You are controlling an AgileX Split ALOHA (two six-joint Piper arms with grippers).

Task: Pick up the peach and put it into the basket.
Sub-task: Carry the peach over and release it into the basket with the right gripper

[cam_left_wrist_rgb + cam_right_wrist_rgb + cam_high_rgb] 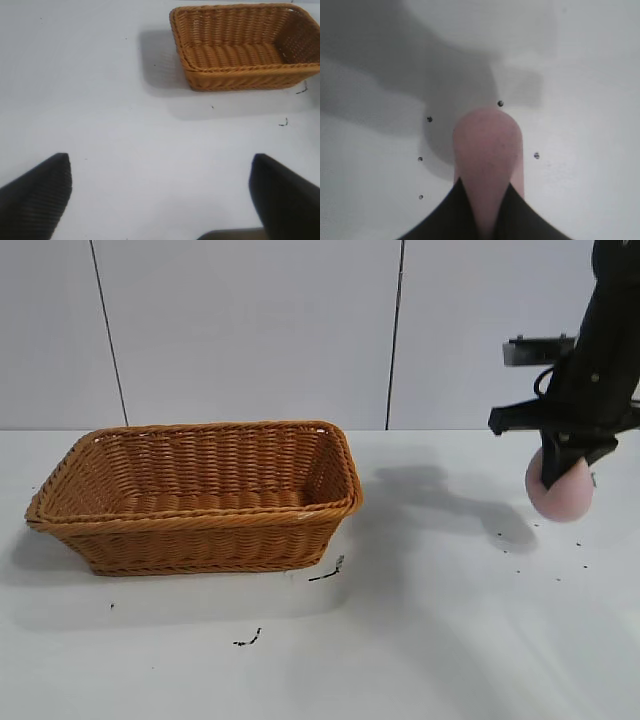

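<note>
The pale pink peach [564, 492] hangs in my right gripper [560, 472] at the far right, held a little above the white table. The right wrist view shows the peach [487, 150] pinched between the two dark fingers [452, 217], with its shadow on the table beneath. The orange-brown wicker basket [200, 532] stands at the left of the table, well apart from the peach. It also shows in the left wrist view [240, 75], far from my left gripper [160, 187], which is open and empty over bare table.
Small dark specks and marks lie on the white table [450, 640], near the basket's front corner [328, 573] and under the peach. A grey panelled wall stands behind.
</note>
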